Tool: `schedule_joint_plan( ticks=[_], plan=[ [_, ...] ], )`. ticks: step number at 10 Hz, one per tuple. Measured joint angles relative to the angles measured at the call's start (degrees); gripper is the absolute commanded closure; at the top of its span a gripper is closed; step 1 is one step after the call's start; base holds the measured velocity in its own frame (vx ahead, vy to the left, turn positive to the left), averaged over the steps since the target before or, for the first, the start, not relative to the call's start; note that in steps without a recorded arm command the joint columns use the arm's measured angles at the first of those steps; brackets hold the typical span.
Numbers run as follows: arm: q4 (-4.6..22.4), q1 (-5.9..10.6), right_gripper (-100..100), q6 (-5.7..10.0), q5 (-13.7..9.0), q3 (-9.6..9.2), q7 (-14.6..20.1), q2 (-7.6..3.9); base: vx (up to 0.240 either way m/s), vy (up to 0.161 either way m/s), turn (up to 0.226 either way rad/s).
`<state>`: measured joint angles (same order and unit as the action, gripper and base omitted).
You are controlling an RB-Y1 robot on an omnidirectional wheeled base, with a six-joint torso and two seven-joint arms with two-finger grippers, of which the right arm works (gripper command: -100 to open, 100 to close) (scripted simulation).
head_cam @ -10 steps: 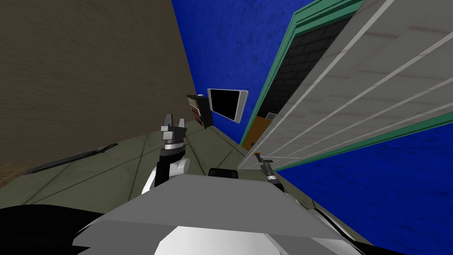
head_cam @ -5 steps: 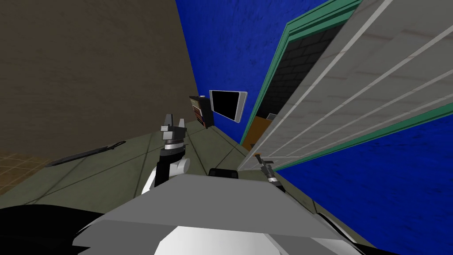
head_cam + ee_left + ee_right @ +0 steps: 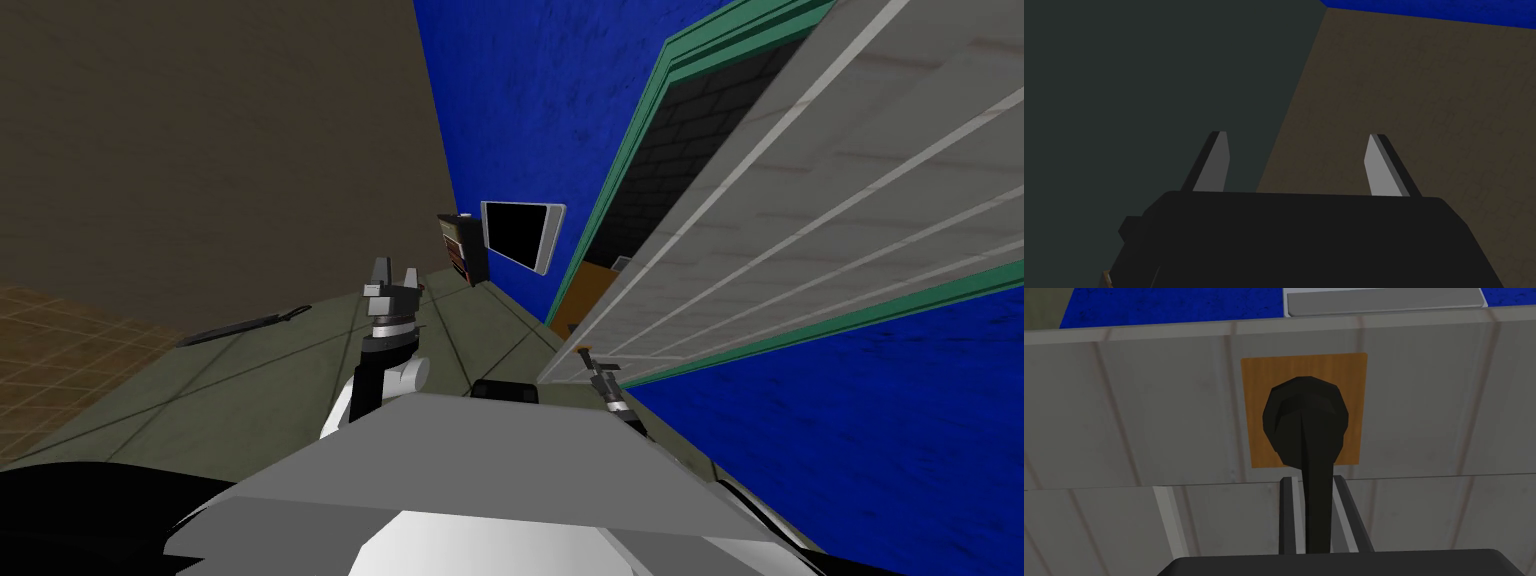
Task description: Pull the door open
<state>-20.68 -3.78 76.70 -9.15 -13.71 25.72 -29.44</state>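
**Desk:** Right hand first. What has it got?

**Op:** Right gripper [image 3: 1313, 488] is clamped on the handle [image 3: 1306, 418], a black lever. Both fingers [image 3: 1343, 513] are narrow and press the lever's shank, with nothing else between them. The lever's round hub sits on an orange plate [image 3: 1254, 388].

**Desk:** And the door?

**Op:** The plate is fixed to the door [image 3: 1124, 413], which is grey and panelled. In the head view the door [image 3: 800, 200] stands off its green frame [image 3: 620, 170] with its free edge swung toward me. A wedge of dark brick shows in the gap. The right gripper [image 3: 598, 375] sits low at that free edge, close in front of me.

**Desk:** Which step?

**Op:** Mid-pull, I judge. The door is ajar, not wide, with plenty of swing left.

**Desk:** Left arm?

**Op:** Left gripper [image 3: 390, 280] is raised over the floor [image 3: 300, 360], well apart from the door. Its fingers are spread wide and hold nothing. Idle.

**Desk:** Next move?

**Op:** Draw the right hand back and round, on an arc about the hinges. I take those to lie at the door's far end, out to my right. A straight tug would load the lever sideways. The grip must hold firm, because the fingers are thin and the lever looks smooth, so slip is the risk. The base likely has to back off too, since the free edge stands close to me.
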Motion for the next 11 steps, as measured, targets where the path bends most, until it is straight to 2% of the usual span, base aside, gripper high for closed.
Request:
schedule_joint_plan(
  ticks=[1, 2, 3, 4, 5, 7, 9, 11],
  plan=[
    [-1.2, -0.42, 100, -0.85, -0.3, -0.11, -0.3, -0.16, -0.183, -0.068, 0.093],
    [-1.2, 0.03, 100, -1.19, -0.6, -0.36, -0.6, 0.01, -0.139, -0.070, 0.051],
    [-1.8, -0.20, 100, -1.59, -0.6, -0.55, -0.9, 0.10, -0.053, -0.021, -0.005],
    [-3.4, -1.09, 100, -2.38, -0.7, -0.60, -1.1, 0.00, -0.107, -0.033, 0.086],
    [-2.9, -0.69, 100, -2.43, -1.0, -0.83, -1.3, 0.11, -0.111, -0.045, 0.079],
    [-6.1, -1.73, 100, -4.22, -1.4, -0.95, -1.9, -0.16, -0.109, -0.046, 0.073],
    [-9.9, -2.86, 100, -6.71, -2.2, -1.24, -2.9, -0.38, -0.176, -0.087, 0.139],
    [-11.3, -2.86, 100, -7.82, -2.7, -1.87, -3.6, -0.29, -0.174, -0.071, 0.064]
  ],
)
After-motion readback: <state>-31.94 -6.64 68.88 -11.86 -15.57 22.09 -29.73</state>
